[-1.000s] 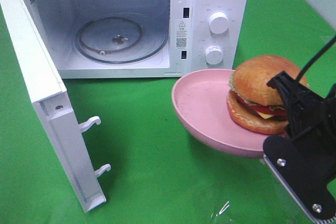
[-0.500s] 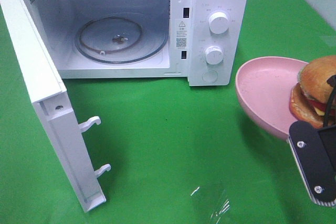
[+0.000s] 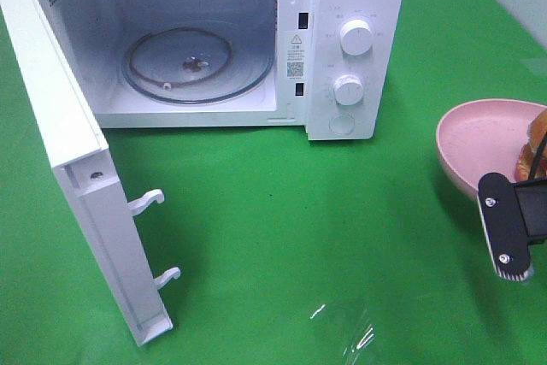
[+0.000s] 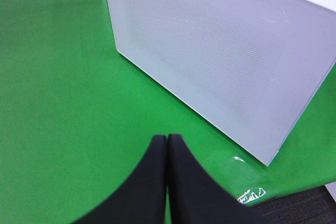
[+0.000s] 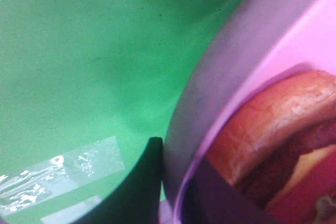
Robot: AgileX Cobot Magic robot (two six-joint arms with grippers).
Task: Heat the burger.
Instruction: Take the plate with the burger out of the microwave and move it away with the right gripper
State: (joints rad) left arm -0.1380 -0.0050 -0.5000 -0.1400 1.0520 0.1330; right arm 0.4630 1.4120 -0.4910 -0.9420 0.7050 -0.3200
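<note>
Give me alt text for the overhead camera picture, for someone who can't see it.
A white microwave stands on a green cloth with its door swung wide open. At the right edge, the right gripper holds a pink plate carrying the burger, mostly cut off.

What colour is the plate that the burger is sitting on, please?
Pink. The plate shows best in the exterior high view, with the burger at its right edge.

A white microwave (image 3: 214, 40) sits at the far edge of a green table cover (image 3: 282, 237). Its door (image 3: 77, 168) swings wide open toward the left edge, two latch hooks (image 3: 154, 241) on its inner face. Inside lies a round glass turntable (image 3: 197, 64). Two white dials (image 3: 352, 61) sit one above the other on the right-hand panel. Clear tape (image 3: 346, 326) glints near the front edge.
</note>
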